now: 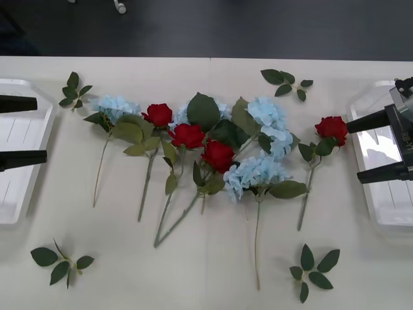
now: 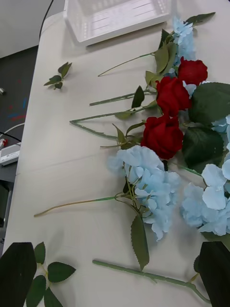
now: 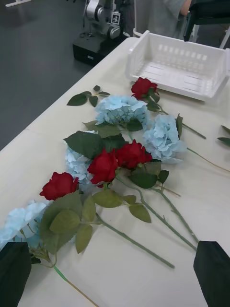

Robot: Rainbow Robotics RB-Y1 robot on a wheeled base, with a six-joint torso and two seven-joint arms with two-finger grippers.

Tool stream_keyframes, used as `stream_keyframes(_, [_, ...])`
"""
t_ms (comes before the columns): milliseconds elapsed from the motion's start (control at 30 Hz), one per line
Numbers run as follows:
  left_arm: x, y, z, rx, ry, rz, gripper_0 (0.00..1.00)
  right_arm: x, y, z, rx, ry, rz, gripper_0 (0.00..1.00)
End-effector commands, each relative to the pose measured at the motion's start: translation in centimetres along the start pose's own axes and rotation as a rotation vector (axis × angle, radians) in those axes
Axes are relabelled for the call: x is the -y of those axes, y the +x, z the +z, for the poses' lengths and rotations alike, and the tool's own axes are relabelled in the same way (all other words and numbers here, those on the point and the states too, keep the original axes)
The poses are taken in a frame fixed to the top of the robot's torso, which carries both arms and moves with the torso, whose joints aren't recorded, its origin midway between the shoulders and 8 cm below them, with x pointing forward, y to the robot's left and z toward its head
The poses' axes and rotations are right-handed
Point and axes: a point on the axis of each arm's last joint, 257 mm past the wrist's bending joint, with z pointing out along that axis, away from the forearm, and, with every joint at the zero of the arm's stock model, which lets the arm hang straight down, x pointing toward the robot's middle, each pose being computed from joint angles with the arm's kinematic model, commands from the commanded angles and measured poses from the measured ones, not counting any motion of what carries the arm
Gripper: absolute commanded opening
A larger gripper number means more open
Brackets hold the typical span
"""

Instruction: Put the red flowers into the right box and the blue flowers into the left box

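Lying in a loose row across the middle of the table (image 1: 206, 271), the red flowers (image 1: 218, 155) and the blue flowers (image 1: 255, 173) sit between the two grippers and well apart from both. The left gripper (image 1: 24, 131) hovers over the left box (image 1: 19, 187) at the table's 9 o'clock edge, black fingers spread wide and holding nothing; the blooms lie toward 3 o'clock from it. The right gripper (image 1: 373, 146) hangs over the right box (image 1: 381, 187) at the 3 o'clock edge, equally wide and empty, with the flowers toward 9 o'clock from it.

Three roses cluster mid-table, touching the blue clusters and overlapping their leaves. A fourth rose (image 1: 331, 128) lies alone just beside the right box, nearest the right gripper's fingers. Every flower has its long axis running roughly 12 to 6 o'clock in the front view, blooms at the far end and stems trailing toward the robot; several central stems slant toward 7 o'clock. One pale blue cluster (image 1: 117, 106) lies nearest the left box, its stem toward 6 o'clock.

Loose leaf sprigs (image 1: 61, 261) lie near the table's corners, apart from the flowers
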Motion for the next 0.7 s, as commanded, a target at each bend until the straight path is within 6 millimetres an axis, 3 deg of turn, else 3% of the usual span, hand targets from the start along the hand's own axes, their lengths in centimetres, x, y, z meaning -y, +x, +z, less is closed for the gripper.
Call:
stream_keyframes(33, [0.1,-0.6,0.2,0.001,0.01,0.046,1.0,-1.6,3.1,1.4,-0.014,-0.037,0.079,1.0])
stream_keyframes(167, [0.1,-0.6,0.2,0.001,0.01,0.046,1.0,-2.1,3.4,1.7,0.023,-0.038,0.123,1.0])
stream_keyframes(200, [1.2,2.8,0.5,-0.024,0.017,-0.049,1.0,-2.1,3.5,1.7,0.024,-0.037,0.124,1.0])
stream_keyframes(233, [1.1,3.6,0.4,-0.032,0.005,-0.068,1.0,-2.0,3.5,1.5,0.017,-0.034,0.12,1.0])
stream_keyframes(367, [0.3,3.9,1.1,-0.032,-0.035,-0.075,1.0,-2.0,3.6,1.2,0.001,-0.032,0.113,1.0])
stream_keyframes(533, [-1.0,6.3,1.8,-0.11,-0.094,-0.076,1.0,-1.9,3.5,1.7,-0.007,-0.027,0.261,1.0])
stream_keyframes(700, [-1.8,8.1,1.5,-0.172,-0.143,-0.213,1.0,-1.5,3.2,3.0,-0.012,-0.002,0.383,1.0])
